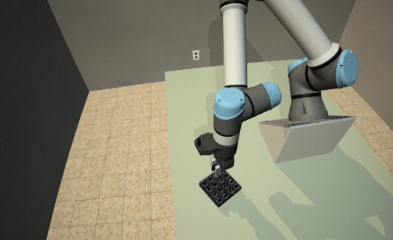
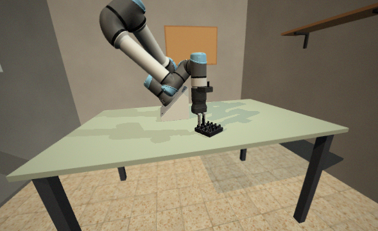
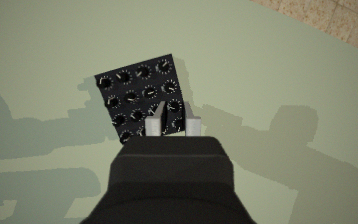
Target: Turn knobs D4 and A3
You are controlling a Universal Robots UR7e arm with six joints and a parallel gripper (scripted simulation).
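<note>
The black knob box (image 1: 220, 192) (image 2: 212, 131) (image 3: 130, 95) stands flat on the pale green table (image 1: 303, 187) (image 2: 118, 144) (image 3: 260, 60), with a grid of small black knobs that carry white lines. My gripper (image 1: 217, 173) (image 2: 201, 123) (image 3: 174, 109) points straight down over the box's corner nearest the arm's base. Its fingers are partly open and straddle the edge knob next to the corner one, with their tips close to knob height. I cannot tell whether they touch it. The printed names are too small to read.
The arm's grey wedge-shaped mount (image 1: 303, 137) (image 2: 176, 110) stands on the table behind the box. The table edge (image 1: 169, 140) runs close to the box's left side in the top view, with tiled floor (image 1: 116, 160) below.
</note>
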